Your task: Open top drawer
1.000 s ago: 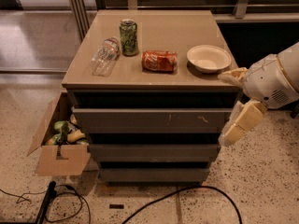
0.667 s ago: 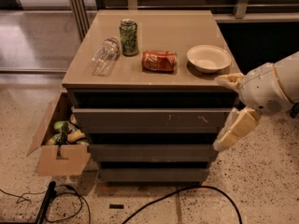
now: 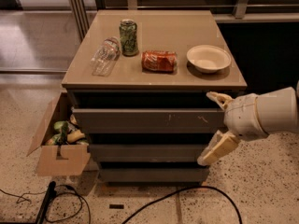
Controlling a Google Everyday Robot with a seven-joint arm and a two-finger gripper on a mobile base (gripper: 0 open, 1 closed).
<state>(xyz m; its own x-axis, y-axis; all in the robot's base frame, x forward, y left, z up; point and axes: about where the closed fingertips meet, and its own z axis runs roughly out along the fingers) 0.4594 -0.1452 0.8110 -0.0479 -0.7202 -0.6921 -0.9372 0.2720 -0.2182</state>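
Observation:
The top drawer is the wide grey-brown handleless front just under the cabinet top, with small pale and orange scuff marks near its right end. It looks closed or nearly so. My gripper is at the drawer's right end, coming in from the right. It is open: the upper finger is level with the drawer's top edge, and the lower finger hangs in front of the second drawer. It holds nothing.
On the cabinet top stand a green can, a lying clear bottle, a lying red can and a white bowl. A cardboard box sits at the left; cables lie on the floor.
My gripper has moved down, from the cabinet top's right edge to the right end of the top drawer front. The drawer has not visibly moved.

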